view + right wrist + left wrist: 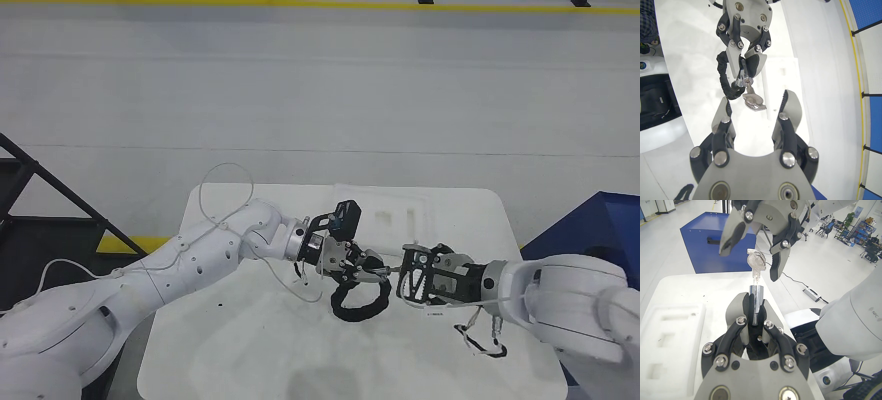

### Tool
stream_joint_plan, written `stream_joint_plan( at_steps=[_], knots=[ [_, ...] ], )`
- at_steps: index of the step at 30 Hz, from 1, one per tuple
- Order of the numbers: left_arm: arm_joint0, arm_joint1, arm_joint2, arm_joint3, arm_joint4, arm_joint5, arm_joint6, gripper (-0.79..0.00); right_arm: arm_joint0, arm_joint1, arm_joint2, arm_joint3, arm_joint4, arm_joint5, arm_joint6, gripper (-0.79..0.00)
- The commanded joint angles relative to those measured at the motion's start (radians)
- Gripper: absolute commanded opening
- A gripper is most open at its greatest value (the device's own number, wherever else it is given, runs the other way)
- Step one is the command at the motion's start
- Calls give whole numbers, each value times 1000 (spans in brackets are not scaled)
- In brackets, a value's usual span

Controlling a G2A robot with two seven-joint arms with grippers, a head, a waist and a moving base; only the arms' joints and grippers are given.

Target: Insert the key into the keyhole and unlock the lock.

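My left gripper [755, 300] is shut on the chrome lock cylinder [756, 298], whose black cable loop [723, 75] hangs below it over the table. The silver key [756, 262] sticks out of the keyhole, blade in the cylinder's face [747, 81]. My right gripper [756, 106] is open. Its fingers [730, 237] stand on either side of the key's head [754, 102] without touching it. In the top view the left gripper [362, 268] and right gripper [402, 272] face each other above the table's middle, with the key [388, 268] between them.
A white foam tray [668, 332] with several recesses lies on the white table [250, 350] behind the grippers. A blue cabinet [590, 240] stands off the table's right side. A black strap [480, 340] hangs from the right arm.
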Motion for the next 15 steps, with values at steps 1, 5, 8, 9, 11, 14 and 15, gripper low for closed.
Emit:
stream_joint_plan(
  at_steps=[1,5,8,9,11,14,15],
  knots=[
    [2,-1,0,0,-2,0,0,-785,0,-1,-9,-9,-18,5,-6,-499],
    [7,-2,0,-2,3,0,10,-785,1,-2,-26,-36,-61,15,-10,-539],
    [13,-3,0,-2,9,0,16,-785,8,-3,-42,-36,-80,10,-17,-616],
    [14,-3,0,-2,9,0,17,-785,11,-4,-46,-36,-83,10,-20,-708],
    [15,-4,0,-1,12,0,21,-785,15,-4,-53,-36,-85,11,-22,-785],
    [17,-4,0,-1,15,0,25,-785,19,-5,-59,-36,-73,14,-26,-785],
    [17,-4,0,-2,16,0,25,-785,20,-5,-59,-36,-64,14,-28,-785]
  ],
)
